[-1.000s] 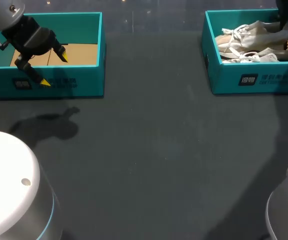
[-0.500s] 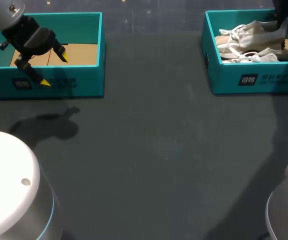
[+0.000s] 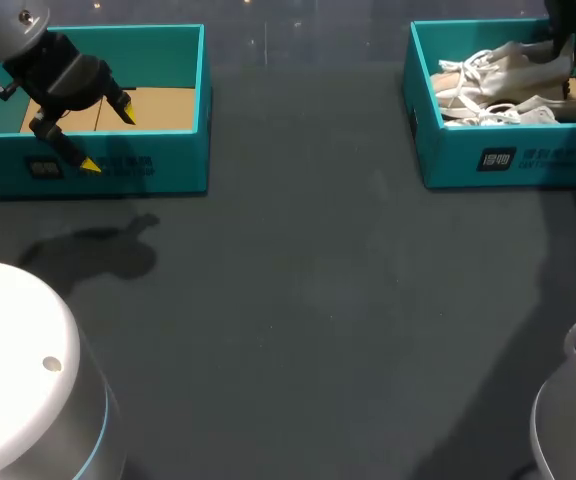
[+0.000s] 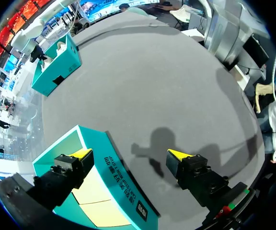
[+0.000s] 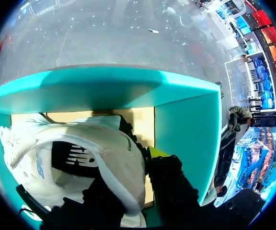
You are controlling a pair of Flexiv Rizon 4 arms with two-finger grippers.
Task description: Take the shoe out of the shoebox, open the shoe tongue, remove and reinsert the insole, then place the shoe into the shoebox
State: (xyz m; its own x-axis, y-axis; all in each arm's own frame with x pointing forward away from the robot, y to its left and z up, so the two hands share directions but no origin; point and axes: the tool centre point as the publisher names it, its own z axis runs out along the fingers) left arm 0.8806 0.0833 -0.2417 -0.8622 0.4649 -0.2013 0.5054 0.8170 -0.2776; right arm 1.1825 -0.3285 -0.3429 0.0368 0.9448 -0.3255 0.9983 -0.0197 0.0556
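While the left gripper hung wide open over the left box's front wall at ten o'clock, the right gripper pinched the white shoe's heel inside the shoebox at two o'clock.

Shoeboxes: two are counted, both teal, the left shoebox and the right shoebox.
Sneakers: two seem to be held in the right shoebox, an upper sneaker and a lower sneaker.
Grippers: two are seen, the left gripper and the right gripper.
Table: one is seen.
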